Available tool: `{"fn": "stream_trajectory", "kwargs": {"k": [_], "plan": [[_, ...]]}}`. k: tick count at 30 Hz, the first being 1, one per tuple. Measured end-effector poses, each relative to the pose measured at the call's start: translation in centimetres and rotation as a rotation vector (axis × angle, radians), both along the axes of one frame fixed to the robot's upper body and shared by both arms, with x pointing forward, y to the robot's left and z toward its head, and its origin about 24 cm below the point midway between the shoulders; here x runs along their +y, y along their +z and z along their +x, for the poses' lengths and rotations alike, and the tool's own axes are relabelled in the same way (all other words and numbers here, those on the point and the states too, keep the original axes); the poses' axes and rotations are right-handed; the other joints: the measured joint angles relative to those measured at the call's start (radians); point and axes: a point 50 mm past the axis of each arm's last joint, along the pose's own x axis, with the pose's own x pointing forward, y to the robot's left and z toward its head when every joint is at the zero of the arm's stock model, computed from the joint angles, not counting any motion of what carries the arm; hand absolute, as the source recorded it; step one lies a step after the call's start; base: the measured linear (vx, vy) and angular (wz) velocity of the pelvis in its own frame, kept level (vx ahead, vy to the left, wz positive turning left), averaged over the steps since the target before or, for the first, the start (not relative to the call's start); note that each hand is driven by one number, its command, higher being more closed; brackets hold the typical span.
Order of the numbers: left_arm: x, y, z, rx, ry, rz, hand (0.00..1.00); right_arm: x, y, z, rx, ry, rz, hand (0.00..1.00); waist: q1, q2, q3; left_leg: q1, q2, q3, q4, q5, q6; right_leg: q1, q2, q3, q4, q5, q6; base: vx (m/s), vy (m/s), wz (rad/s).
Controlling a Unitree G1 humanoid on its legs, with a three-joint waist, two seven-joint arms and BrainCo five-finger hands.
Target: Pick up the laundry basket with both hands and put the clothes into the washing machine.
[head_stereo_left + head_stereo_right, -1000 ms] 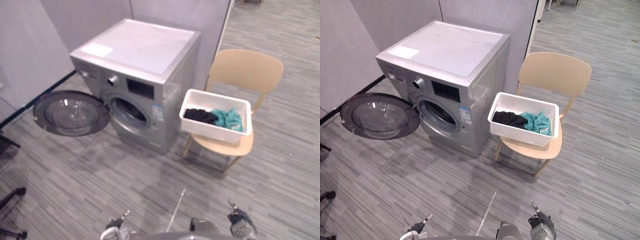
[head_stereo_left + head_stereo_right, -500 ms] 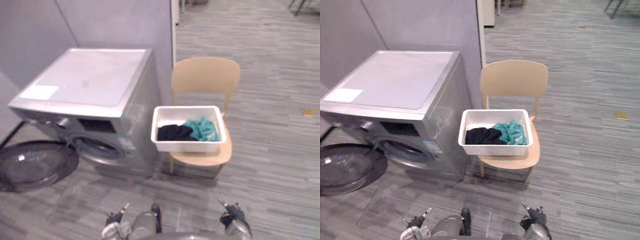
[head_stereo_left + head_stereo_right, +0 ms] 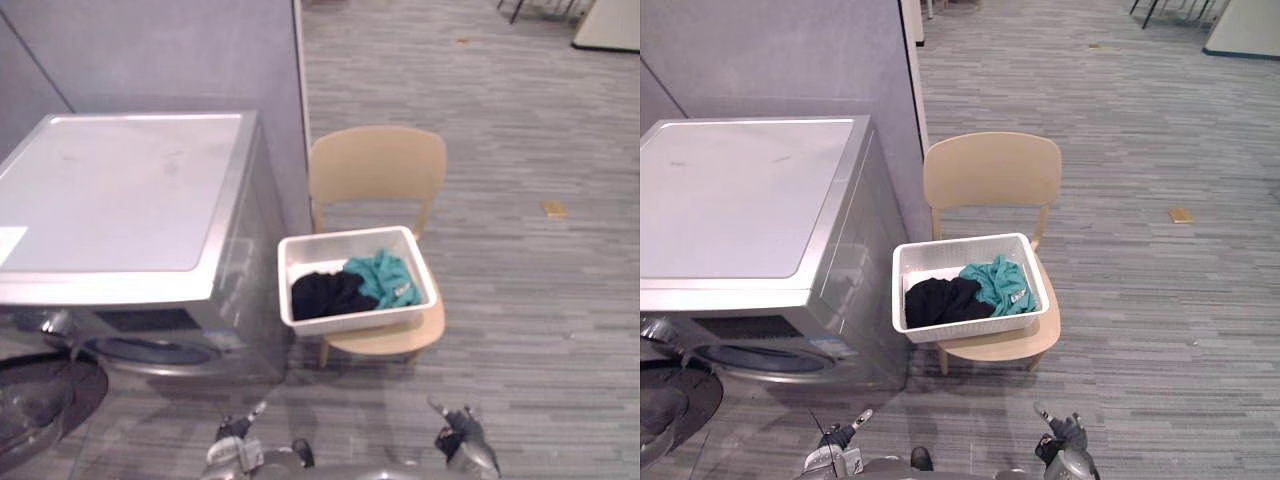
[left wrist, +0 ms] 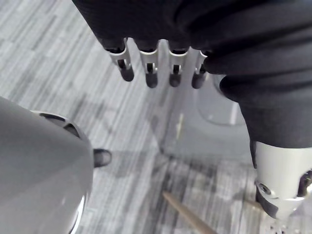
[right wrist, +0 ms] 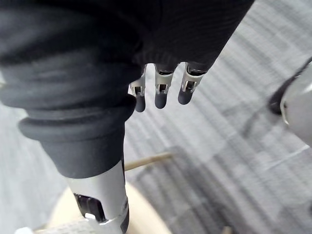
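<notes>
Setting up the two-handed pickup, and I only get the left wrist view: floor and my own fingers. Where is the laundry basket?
Observer: The laundry basket sits on the seat of a chair, just to the right of the washing machine.
Operator: Are the clothes in it?
Observer: Yes, a black garment and a teal garment lie side by side inside.
Operator: And the right hand?
Observer: The right hand hangs low with straight fingers, holding nothing, well short of the basket.
</notes>
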Motion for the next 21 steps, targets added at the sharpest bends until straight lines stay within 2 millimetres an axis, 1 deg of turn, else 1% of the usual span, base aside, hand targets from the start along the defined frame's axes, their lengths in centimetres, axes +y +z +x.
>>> {"fn": "stream_trajectory", "kwargs": {"k": [1,2,3,4,5,6,7,8,9,11,12,13,14,15,18,20,21], "plan": [[-0.1,0.0,0.1,0.0,-0.009,0.002,0.0,-0.2,0.7,0.4,-0.038,0.002,-0.017,0.0,-0.013,0.004,0.008,0.02,0.003,0.001,-0.003,-0.003,0.003,-0.038,0.005,0.002,0.091,0.013,0.007,0.08,-0.024,0.03],[-0.2,0.0,0.1,-0.001,-0.014,0.0,0.0,-0.7,1.9,0.9,-0.095,0.0,-0.046,0.0,-0.02,0.008,0.016,0.044,0.005,0.003,-0.005,-0.004,0.003,-0.092,0.01,-0.008,0.19,-0.033,-0.014,0.08,-0.047,0.05],[-0.4,0.1,0.3,-0.004,-0.016,-0.005,0.0,-1.1,3.1,1.5,-0.154,-0.003,-0.078,0.0,-0.021,0.011,0.018,0.06,0.019,0.014,-0.007,-0.017,-0.008,-0.146,0.006,-0.034,0.21,-0.072,-0.032,0.07,-0.057,-0.01],[-0.5,0.1,0.6,-0.012,-0.013,-0.008,0.0,-1.4,4.0,2.0,-0.193,-0.006,-0.097,0.0,-0.021,0.014,0.02,0.059,0.035,0.025,-0.005,-0.037,-0.02,-0.175,0.0,-0.06,0.182,-0.079,-0.043,0.03,-0.092,-0.11],[-0.4,0.2,0.8,-0.017,-0.007,-0.007,0.0,-1.5,4.8,2.5,-0.23,-0.01,-0.113,0.0,-0.02,0.004,0.024,0.062,0.043,0.031,0.004,-0.051,-0.031,-0.191,-0.019,-0.089,0.11,-0.078,-0.046,0.04,-0.16,-0.09],[-0.2,0.3,0.9,-0.022,-0.004,-0.001,0.0,-1.8,5.7,2.9,-0.267,-0.012,-0.147,0.0,-0.018,-0.005,0.023,0.061,0.057,0.031,0.025,-0.072,-0.045,-0.185,-0.044,-0.131,-0.039,-0.066,-0.049,0.06,-0.196,-0.09],[0.0,0.3,0.8,-0.023,0.004,0.007,0.0,-2.0,6.2,3.2,-0.29,-0.009,-0.172,0.0,-0.018,-0.015,0.022,0.063,0.062,0.03,0.043,-0.085,-0.06,-0.166,-0.062,-0.152,-0.168,-0.028,-0.056,0.14,-0.257,-0.04],[0.6,0.4,0.7,-0.024,0.02,0.019,0.0,-2.2,7.0,3.6,-0.321,-0.003,-0.197,0.0,-0.019,-0.044,0.02,0.063,0.052,0.021,0.068,-0.106,-0.089,-0.142,-0.082,-0.158,-0.293,0.001,-0.056,0.21,-0.276,-0.03],[0.5,0.2,0.4,-0.007,0.021,0.012,0.0,-2.9,7.6,4.0,-0.338,-0.001,-0.227,0.0,-0.022,-0.024,0.02,0.06,0.071,-0.01,0.074,-0.109,-0.098,-0.124,-0.061,-0.17,-0.309,0.003,-0.063,0.26,-0.273,0.01],[-1.2,-0.1,0.1,0.001,0.021,-0.031,0.0,-4.8,9.6,4.3,-0.388,-0.013,-0.34,0.0,-0.023,0.037,0.013,0.061,0.092,-0.058,0.034,-0.09,-0.116,-0.116,-0.026,-0.198,-0.334,-0.001,-0.084,0.24,-0.169,0.1],[-1.4,-0.2,0.0,0.007,0.012,-0.037,0.0,-5.2,10.1,4.5,-0.4,-0.011,-0.37,0.0,-0.023,0.047,0.009,0.065,0.091,-0.076,0.018,-0.083,-0.122,-0.115,-0.021,-0.208,-0.333,-0.004,-0.088,0.22,-0.12,0.2],[-1.4,-0.3,-0.3,0.02,0.02,-0.039,0.0,-5.7,11.2,4.8,-0.43,0.005,-0.416,0.0,-0.024,0.057,0.003,0.07,0.095,-0.104,-0.009,-0.059,-0.123,-0.113,-0.016,-0.229,-0.333,-0.01,-0.097,0.21,-0.116,0.33],[-1.4,-0.3,-0.3,0.02,0.022,-0.039,0.0,-6.0,12.2,5.1,-0.466,0.014,-0.451,0.0,-0.023,0.058,0.002,0.069,0.101,-0.139,-0.027,-0.038,-0.13,-0.104,-0.013,-0.253,-0.339,-0.012,-0.101,0.22,-0.129,0.47],[-1.3,-0.3,-0.3,0.02,0.023,-0.038,0.0,-6.2,12.8,5.4,-0.484,0.035,-0.479,0.0,-0.024,0.058,0.001,0.067,0.105,-0.159,-0.039,-0.026,-0.138,-0.095,-0.013,-0.273,-0.35,-0.012,-0.101,0.18,-0.098,0.62],[-1.0,-0.3,-0.2,0.017,0.01,-0.028,0.0,-6.6,14.1,6.5,-0.515,0.113,-0.543,0.0,-0.023,0.057,0.001,0.056,0.103,-0.215,-0.063,-0.002,-0.141,-0.067,-0.023,-0.329,-0.38,-0.012,-0.102,0.08,-0.026,0.53],[-0.6,-0.2,-0.3,0.022,-0.018,-0.01,0.0,-6.2,14.9,7.7,-0.549,0.186,-0.562,0.0,-0.021,0.051,0.003,0.039,0.097,-0.237,-0.063,0.0,-0.139,-0.065,-0.033,-0.351,-0.389,-0.012,-0.102,0.05,0.01,0.43],[-0.3,-0.2,-0.3,0.025,-0.043,0.004,0.0,-5.9,15.8,8.7,-0.572,0.256,-0.6,0.0,-0.021,0.044,0.009,0.022,0.089,-0.255,-0.06,0.003,-0.134,-0.067,-0.042,-0.359,-0.398,-0.012,-0.102,0.01,0.03,0.31]]}}
